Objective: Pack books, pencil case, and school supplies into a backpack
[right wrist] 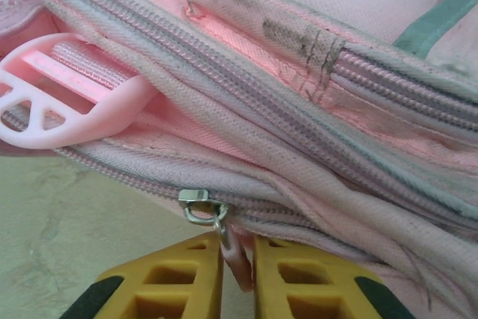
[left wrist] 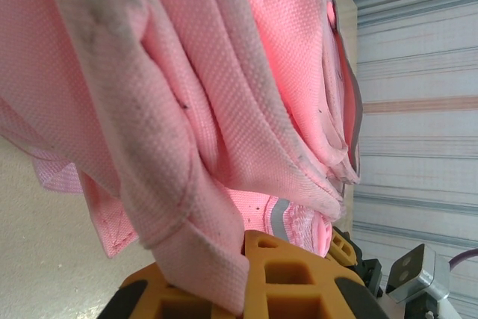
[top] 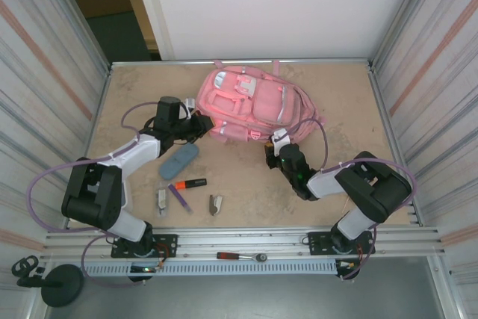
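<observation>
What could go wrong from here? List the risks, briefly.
1. The right gripper is still closing on just the thin zipper pull; it may slip out when tugged.
2. The left gripper holds only a fold of the backpack; if that fabric slips, the bag could drag instead of unzipping.
3. The pencil case lies near the left arm and might get nudged.

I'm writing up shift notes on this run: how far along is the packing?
Done: nothing visibly packed. In hand: the left gripper clamps the large pink fabric backpack; the right gripper is still closing on its pink zipper pull tab. Remaining: the slate-blue soft pencil case, orange-and-black highlighter and thin purple pen lie on the table.
</observation>
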{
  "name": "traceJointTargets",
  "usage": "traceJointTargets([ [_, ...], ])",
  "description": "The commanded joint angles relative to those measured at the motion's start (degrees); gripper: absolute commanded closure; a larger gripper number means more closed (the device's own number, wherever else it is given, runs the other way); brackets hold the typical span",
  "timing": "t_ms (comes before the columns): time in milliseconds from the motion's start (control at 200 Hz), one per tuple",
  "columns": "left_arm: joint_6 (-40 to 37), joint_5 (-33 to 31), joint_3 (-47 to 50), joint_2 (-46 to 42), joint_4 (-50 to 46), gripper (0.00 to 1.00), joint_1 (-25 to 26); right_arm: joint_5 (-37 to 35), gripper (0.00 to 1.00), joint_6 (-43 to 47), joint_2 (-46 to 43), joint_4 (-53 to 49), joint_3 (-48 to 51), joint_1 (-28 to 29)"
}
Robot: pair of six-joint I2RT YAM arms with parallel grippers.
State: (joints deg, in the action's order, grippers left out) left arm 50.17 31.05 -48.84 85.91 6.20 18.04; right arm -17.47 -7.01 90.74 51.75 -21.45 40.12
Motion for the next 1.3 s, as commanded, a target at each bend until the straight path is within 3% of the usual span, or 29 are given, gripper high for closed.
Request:
traceJointTargets([
  [0,-1.5,1.6,-0.2,-4.1,4.4,1.0,-0.2,-1.6,0.93,-0.1,0.3,0.4,-1.6,-0.7],
  [80,-1.7,1.5,-0.3,-4.1,4.2,1.0,-0.5,-2.7,1.0,-1.0,0.1,-0.2,-0.7,-1.0],
  [376,-6.3,1.4,-4.5,-2.2,0.1,1.0,-7.1,-7.6,1.0,-11.6,-6.2,-13.0,3.3,-3.9],
  [481,-7.9,2.3,-6.7,1.3,-0.3,1.0,-9.3,-3.4,1.0,-15.9,-8.5,-17.9,4.0,-7.5],
  [691,-13.1,2.0,-13.3,9.7,-3.9,1.0,-11.0,5.3,1.0,-16.9,-10.7,-24.9,0.1,-8.0],
  [741,-14.4,0.9,-14.4,10.3,-4.9,0.91,-11.3,7.7,1.0,-16.9,-11.4,-26.2,-0.6,-8.0],
  [842,-18.3,-2.3,-15.5,9.9,-7.8,0.61,-11.5,12.4,1.0,-16.8,-13.4,-29.9,-2.8,-8.0],
  [922,-21.5,-6.0,-14.9,8.0,-10.3,0.48,-11.4,14.8,1.0,-16.9,-15.1,-33.0,-4.6,-8.0],
  [1082,-29.3,-17.9,-9.1,-0.7,-11.5,0.4,-9.4,20.1,1.0,-17.1,-18.3,-40.1,-8.7,-8.4],
  [1207,-41.0,-29.8,-3.4,-8.7,-7.5,0.38,-0.5,25.1,1.0,-17.1,-20.1,-44.6,-11.7,-9.8],
  [1292,-50.7,-31.4,0.7,-12.2,-0.7,0.38,6.5,28.5,1.0,-17.0,-20.6,-47.2,-13.6,-10.9],
])
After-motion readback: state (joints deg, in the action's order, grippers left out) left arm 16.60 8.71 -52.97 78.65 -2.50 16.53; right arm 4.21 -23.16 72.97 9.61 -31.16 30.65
